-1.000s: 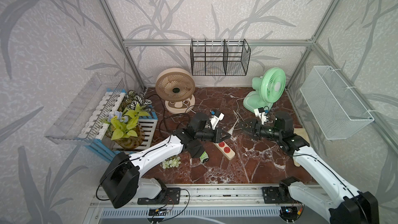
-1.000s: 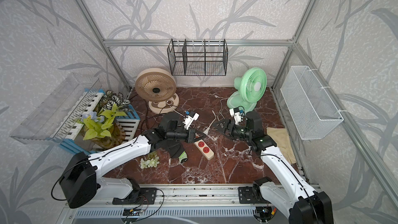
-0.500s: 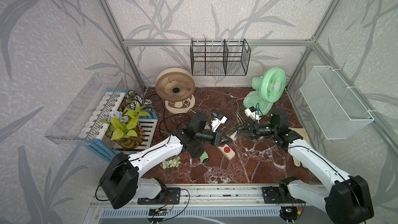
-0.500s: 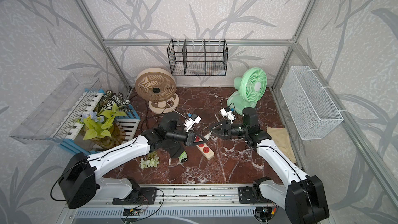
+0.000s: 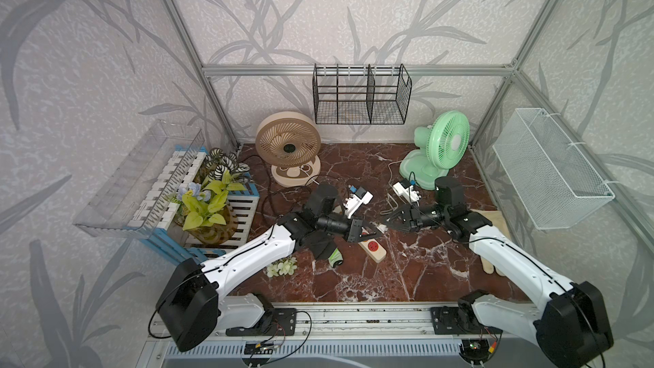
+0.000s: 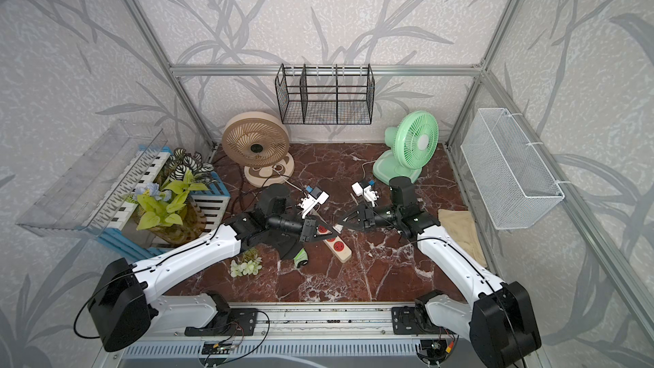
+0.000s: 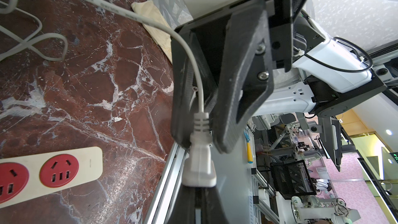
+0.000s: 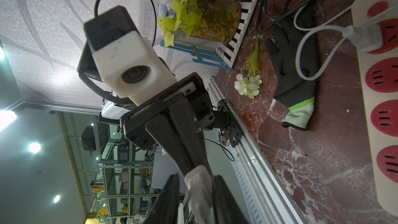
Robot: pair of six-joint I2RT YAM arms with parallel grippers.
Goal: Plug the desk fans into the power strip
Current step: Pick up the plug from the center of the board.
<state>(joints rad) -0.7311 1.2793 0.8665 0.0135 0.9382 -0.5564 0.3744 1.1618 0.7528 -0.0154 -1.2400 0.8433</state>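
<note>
Now the left gripper is clenched on a white plug near the power strip; the right gripper flanks it, grip unclear.

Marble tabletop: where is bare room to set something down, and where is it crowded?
Bare marble lies between the power strip and the front rail, and at the back between the beige fan and the green fan. The middle is crowded: cords, a glove.

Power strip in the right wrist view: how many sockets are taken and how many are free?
Plugged socket: 1
Free sockets: 3
Total: 4
</note>
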